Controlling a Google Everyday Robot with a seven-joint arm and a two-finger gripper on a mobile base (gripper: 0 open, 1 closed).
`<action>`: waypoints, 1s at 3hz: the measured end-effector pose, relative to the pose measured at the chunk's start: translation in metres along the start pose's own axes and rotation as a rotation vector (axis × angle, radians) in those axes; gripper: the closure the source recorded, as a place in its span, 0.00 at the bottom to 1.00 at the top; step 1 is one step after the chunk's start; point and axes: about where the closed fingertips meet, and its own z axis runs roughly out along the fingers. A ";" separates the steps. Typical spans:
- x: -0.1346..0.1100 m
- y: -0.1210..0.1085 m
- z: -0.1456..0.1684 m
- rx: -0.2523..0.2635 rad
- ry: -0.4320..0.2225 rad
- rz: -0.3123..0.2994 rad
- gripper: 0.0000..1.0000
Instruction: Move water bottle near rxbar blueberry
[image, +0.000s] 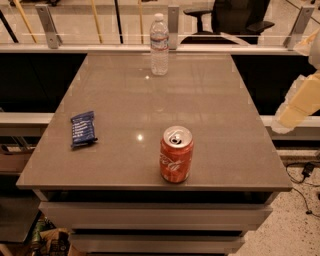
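The bottle (159, 44) stands upright on the bench (210, 100), close to the far edge and a little left of that edge's middle. Its white cap is on and its label band runs round its upper half. Nothing touches it.

The gripper (299, 102) hangs off the bench, beyond the right edge and about halfway along it, as a pale cream shape cut by the picture's border. Whether it is spread wide or drawn narrow I cannot tell. It holds nothing that can be seen. The bottle lies well apart from it, off toward the far edge, with the far-right corner of the bench between them.

The bar (83, 129) lies flat near the left edge, somewhat nearer the near-left corner than the far-left one, its long side running roughly along that edge. It is well apart from the bottle.

A red can (176, 154) stands upright close to the near edge, just right of its middle, its top showing the tab. It is between neither pair, apart from both bar and bottle.

Past the far edge, a chair (235, 17) stands behind a rail.
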 end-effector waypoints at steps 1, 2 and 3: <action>0.003 -0.024 -0.002 0.092 -0.075 0.117 0.00; -0.001 -0.053 -0.004 0.184 -0.165 0.188 0.00; -0.014 -0.080 -0.005 0.248 -0.251 0.209 0.00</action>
